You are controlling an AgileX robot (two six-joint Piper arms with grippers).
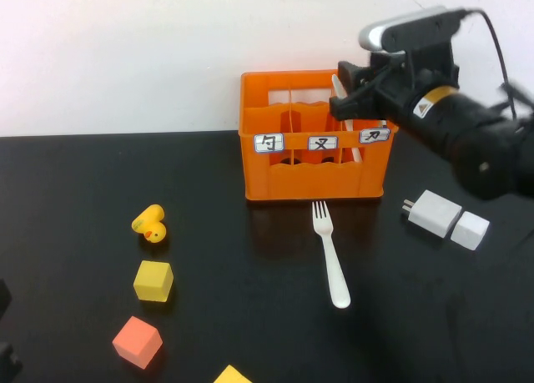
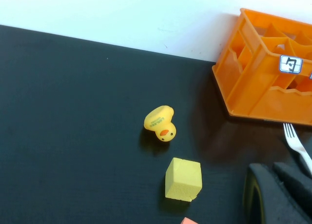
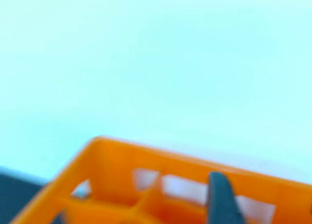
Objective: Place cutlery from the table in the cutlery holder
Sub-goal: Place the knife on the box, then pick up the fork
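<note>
I hold the right gripper [image 1: 349, 95] over the cutlery holder [image 1: 313, 176], grip unreadable, left gripper [image 2: 278, 194] parked, fork [image 1: 330, 254] below awaiting pickup

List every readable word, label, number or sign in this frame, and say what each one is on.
"勺": left white label on the cutlery holder.
"叉": middle label.
"刀" or similar: right label, not sharp enough to be sure.
Yellow warning triangle sticker on the right gripper above the holder: no readable text.
Green print on the yellow duck: too small to read.
Left gripper, high over the table: no markings.
</note>
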